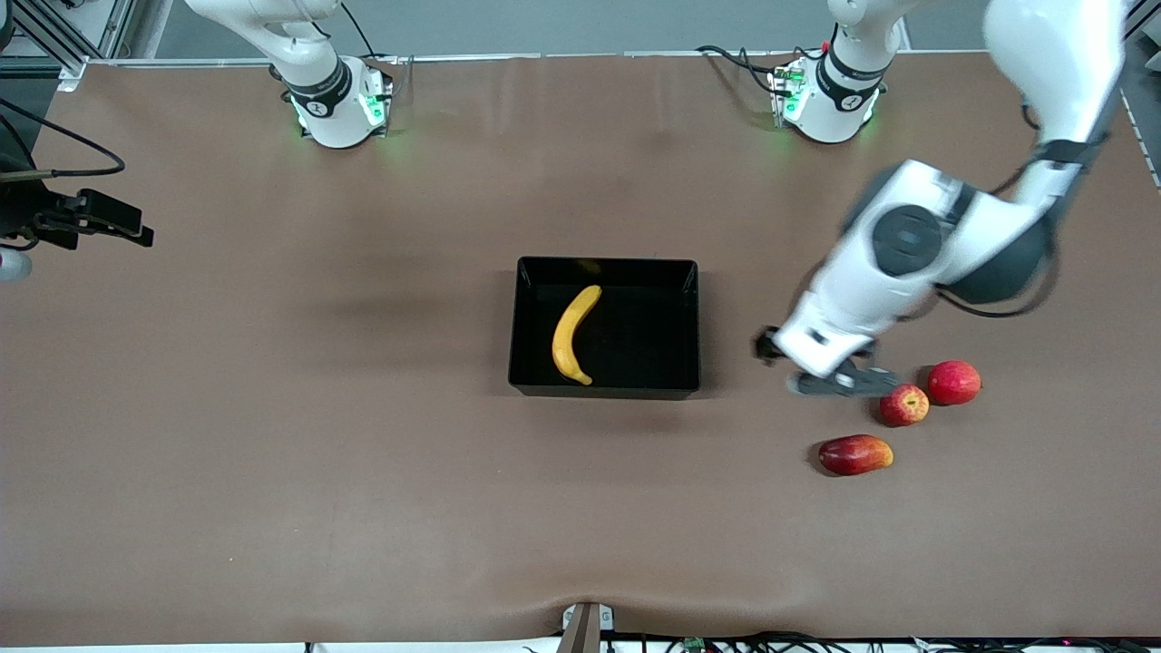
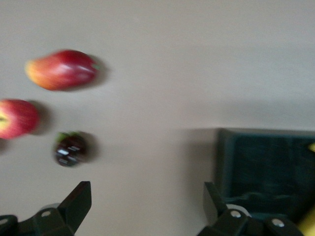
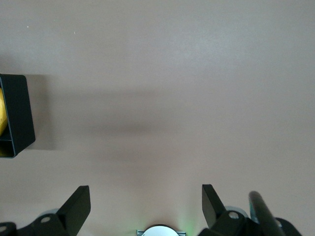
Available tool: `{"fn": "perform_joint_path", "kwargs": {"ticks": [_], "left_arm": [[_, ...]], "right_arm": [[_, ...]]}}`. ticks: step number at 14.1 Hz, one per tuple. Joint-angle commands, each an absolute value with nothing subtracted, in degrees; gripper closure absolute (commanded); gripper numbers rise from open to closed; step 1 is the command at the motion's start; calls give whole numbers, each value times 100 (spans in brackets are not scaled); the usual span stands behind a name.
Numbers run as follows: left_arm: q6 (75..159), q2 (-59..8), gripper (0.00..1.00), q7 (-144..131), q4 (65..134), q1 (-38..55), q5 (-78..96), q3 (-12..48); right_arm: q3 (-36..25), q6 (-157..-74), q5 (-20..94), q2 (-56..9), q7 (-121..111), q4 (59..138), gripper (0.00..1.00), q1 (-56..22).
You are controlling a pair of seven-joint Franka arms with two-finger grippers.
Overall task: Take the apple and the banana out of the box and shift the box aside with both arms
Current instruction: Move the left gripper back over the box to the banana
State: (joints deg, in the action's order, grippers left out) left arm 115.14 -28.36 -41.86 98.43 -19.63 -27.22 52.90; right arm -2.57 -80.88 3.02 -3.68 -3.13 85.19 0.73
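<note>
A brown worktop [image 1: 272, 472] fills the room's middle, wide and mostly bare. Nearest the front camera, toward the left arm's end, lies an elongated red-orange fruit [image 1: 855, 454]. A little farther from the camera sits the apple [image 1: 903, 404], red with yellowish streaks, and just beside it, closer still to the left arm's end, a second round red fruit [image 1: 953, 382]. The left wrist view also shows a small dark purple fruit [image 2: 70, 148] near the apple; from the front it is hidden under the arm.

The left hand [image 1: 839, 381] hangs high over the worktop right beside the apple, on the side toward the box, its fingers [image 2: 78, 200] spread wide apart with nothing between them. The apple lies just outside the fingers, not between them.

In the middle of the worktop stands the black box [image 1: 694, 326], and the banana [image 1: 574, 334] lies inside it, along the wall toward the right arm's end. The box is well apart from the apple and the left hand.

The right arm waits, its right hand [image 3: 145, 206] over bare worktop at its own end, fingers apart and empty.
</note>
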Motion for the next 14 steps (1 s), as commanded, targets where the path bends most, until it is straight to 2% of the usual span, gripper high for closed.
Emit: {"fn": "perform_joint_path", "kwargs": {"ticks": [1, 4, 6, 9, 11, 14], "left_arm": [[11487, -3049, 0, -5322, 9756, -1216, -2830, 5309], [11540, -3628, 0, -6071, 9178, -75, -2857, 5134], [11557, -3910, 0, -6371, 8834, 725, -2857, 4555], [11890, -4244, 0, -6888, 8447, 2000, -2778, 3370], [12338, -4455, 0, -7320, 8376, 2372, -2769, 2990], [12875, -4754, 0, -7418, 8376, 2399, -2769, 2944]], "right_arm": [[-237, -8095, 325, -404, -246, 8464, 0, 123], [-237, -8060, 325, -404, -246, 8473, 0, 149], [-246, -8051, 308, -404, -246, 8490, 0, 149], [-237, -8060, 308, -404, -246, 8490, 0, 158], [-246, -8068, 308, -404, -246, 8490, 0, 158], [-246, -8051, 308, -404, -246, 8490, 0, 158]]}}
